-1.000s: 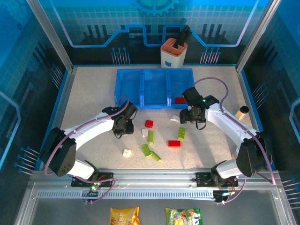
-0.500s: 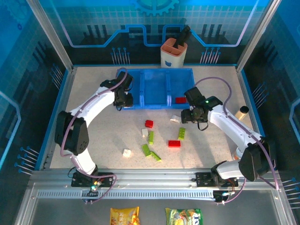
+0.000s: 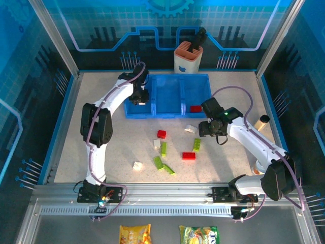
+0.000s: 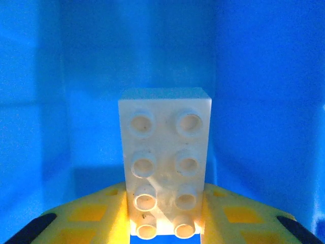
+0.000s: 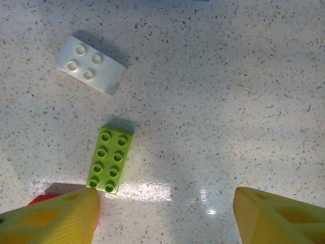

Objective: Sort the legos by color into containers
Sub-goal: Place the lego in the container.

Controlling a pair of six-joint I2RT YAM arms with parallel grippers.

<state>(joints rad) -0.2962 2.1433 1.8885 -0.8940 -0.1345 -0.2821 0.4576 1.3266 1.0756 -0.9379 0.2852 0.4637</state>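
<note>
Well, the blue tray (image 3: 166,96) sits far back on the table (image 3: 132,147). The left end effector (image 3: 140,96) is over its left box, squeezing a white lego (image 4: 165,152). The right end effector (image 5: 165,216) is wide open, a green lego (image 5: 109,158) just beside one finger.

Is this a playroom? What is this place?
Probably a robot lab: a white left arm and white right arm bolted to a metal rail, a speckled table walled by clear blue panels, and a translucent blue plastic tray for sorting small plastic bricks.

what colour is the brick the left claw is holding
White; the brick shows best in the left wrist view.
</note>
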